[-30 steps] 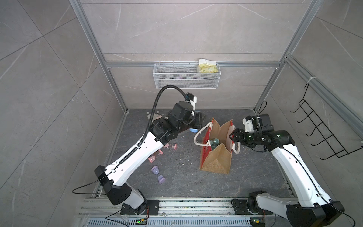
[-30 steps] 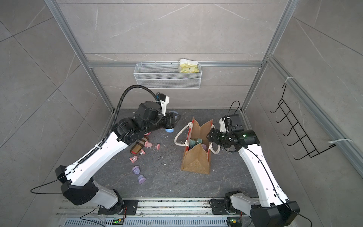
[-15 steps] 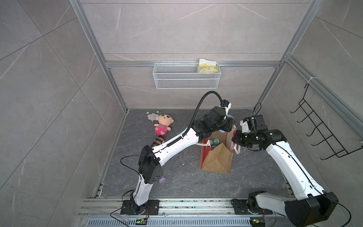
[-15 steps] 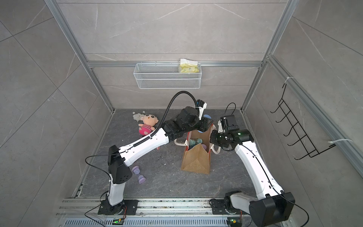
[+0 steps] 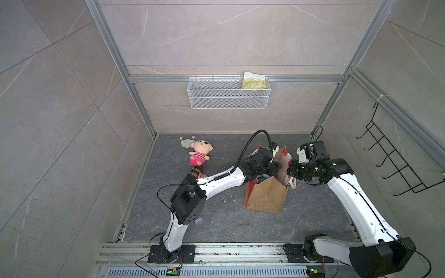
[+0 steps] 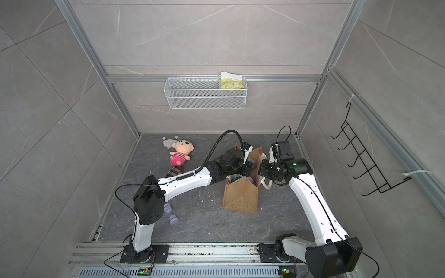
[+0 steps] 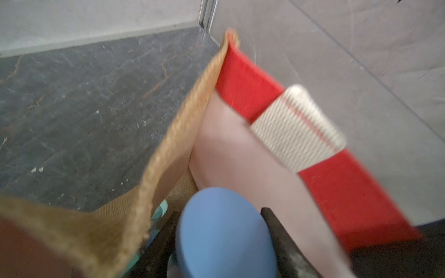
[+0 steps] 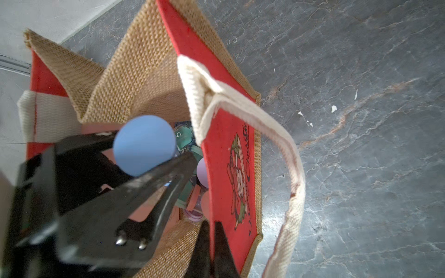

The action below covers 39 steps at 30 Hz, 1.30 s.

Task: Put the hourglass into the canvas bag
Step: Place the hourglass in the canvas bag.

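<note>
Hourglass [image 8: 144, 144], smooth round blue cap up, is pinched in left pincer [image 7: 220, 221], fingers half spread on both sides of it. It sits at the mouth of canvas bag [image 5: 265, 195], between the walls. Left arm: elbow bent, forearm stretched low toward 2 o'clock. Right pincer [image 8: 212, 243], pressed together, nips red panel [image 8: 224, 149] at its rim, near white woven handle [image 8: 277, 134], on bag's 2 o'clock side. Gussets [image 8: 134, 79]: coarse tan burlap, folded inward. Plush doll [image 5: 200, 154] lies approx. at 10 o'clock.

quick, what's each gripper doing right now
left gripper: closed on the blue hourglass, at the mouth of the canvas bag.
right gripper: closed, pinching the bag's red panel edge.
</note>
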### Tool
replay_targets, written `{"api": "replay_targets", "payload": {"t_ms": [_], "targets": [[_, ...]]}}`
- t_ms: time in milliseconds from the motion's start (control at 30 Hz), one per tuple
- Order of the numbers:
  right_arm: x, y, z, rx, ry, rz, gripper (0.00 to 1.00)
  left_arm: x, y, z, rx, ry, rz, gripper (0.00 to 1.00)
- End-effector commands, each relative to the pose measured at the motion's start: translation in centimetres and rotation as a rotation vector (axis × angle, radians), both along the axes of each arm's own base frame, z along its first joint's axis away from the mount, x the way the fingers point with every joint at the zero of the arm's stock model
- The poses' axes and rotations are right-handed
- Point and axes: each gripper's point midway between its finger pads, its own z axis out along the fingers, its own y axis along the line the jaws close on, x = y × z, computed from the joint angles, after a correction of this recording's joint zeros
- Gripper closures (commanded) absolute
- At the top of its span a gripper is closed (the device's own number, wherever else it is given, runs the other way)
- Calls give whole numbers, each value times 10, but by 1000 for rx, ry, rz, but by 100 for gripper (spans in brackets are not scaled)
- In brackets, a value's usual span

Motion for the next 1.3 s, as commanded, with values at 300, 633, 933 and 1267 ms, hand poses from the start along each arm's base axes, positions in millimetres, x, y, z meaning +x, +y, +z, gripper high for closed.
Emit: {"api": "replay_targets", "payload": {"t_ms": [300,633,933,1267], "targets": [[7,3,31,41,-95,-3,100,11,13,-37,301,43,22,100],[6,3,24,47,-84,-6,100,18,12,-46,346,48,47,52],[6,8,21,66,-78,17,100,16,9,12,244,-16,27,12],[8,11,11,55,-53,53,100,-14,49,140,-41,-131,59,3]]}}
